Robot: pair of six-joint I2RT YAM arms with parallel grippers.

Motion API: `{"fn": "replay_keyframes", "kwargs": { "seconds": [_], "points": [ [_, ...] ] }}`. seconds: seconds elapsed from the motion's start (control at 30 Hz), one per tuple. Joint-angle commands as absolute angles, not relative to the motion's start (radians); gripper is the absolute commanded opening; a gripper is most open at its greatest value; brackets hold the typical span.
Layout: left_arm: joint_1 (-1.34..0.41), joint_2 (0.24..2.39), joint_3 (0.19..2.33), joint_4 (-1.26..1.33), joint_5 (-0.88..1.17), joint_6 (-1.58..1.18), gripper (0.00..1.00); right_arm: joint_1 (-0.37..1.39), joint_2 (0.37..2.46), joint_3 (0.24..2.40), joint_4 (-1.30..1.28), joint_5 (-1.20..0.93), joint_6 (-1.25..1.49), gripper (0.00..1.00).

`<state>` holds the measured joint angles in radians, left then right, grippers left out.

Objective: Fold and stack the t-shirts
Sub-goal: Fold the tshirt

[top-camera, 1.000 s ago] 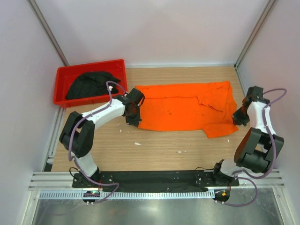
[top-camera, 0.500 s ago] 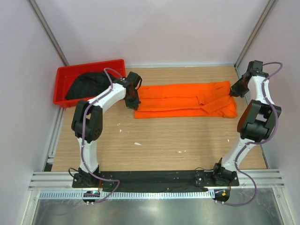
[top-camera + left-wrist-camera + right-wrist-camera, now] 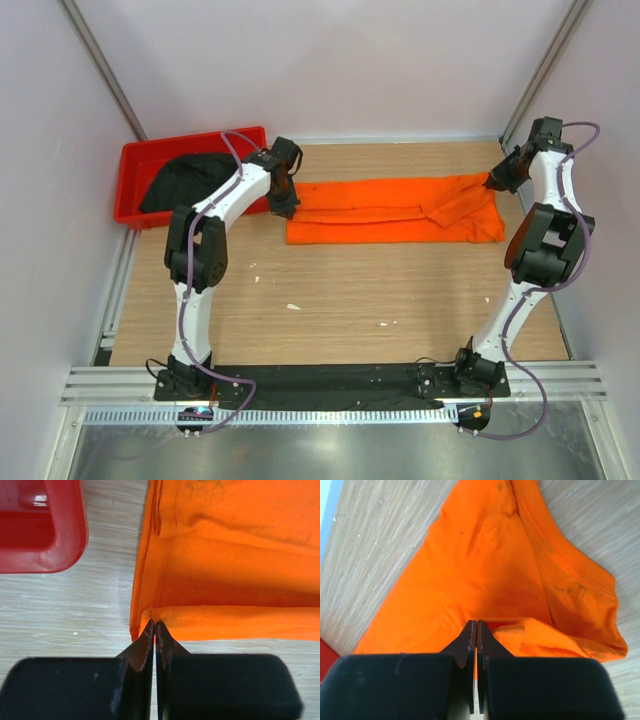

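Though overhead hides it, wrist views show jaws pinching orange t-shirt (image 3: pixel 225 555)

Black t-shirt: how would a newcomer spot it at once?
Start at the wooden table's far left corner, where a red bin sits. The black t-shirt lies crumpled inside it. It is the only dark cloth; the orange t-shirt lies on the table outside.

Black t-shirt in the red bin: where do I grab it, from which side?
Probably pinch the raised bunch at the middle of the black t-shirt, coming straight down from above: it lies heaped inside the red bin, whose walls block a sideways approach. The nearer left gripper holds the orange t-shirt.
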<state>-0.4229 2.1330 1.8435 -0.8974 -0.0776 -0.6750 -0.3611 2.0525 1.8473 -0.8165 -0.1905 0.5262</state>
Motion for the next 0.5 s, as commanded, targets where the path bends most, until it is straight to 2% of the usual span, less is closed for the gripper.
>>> {"fn": "replay_keyframes", "kwargs": {
  "seconds": [0.0,0.47],
  "points": [
    [-0.403,2.154,1.893,-0.925,-0.113,-0.684,0.0,-0.362,2.083,1.925,-0.808,-0.218,0.548,0.01],
    [-0.39,2.266,2.025,-0.96,-0.13,-0.701,0.0,-0.362,2.203,2.032,-0.796,-0.239,0.572,0.01]
  ]
}}
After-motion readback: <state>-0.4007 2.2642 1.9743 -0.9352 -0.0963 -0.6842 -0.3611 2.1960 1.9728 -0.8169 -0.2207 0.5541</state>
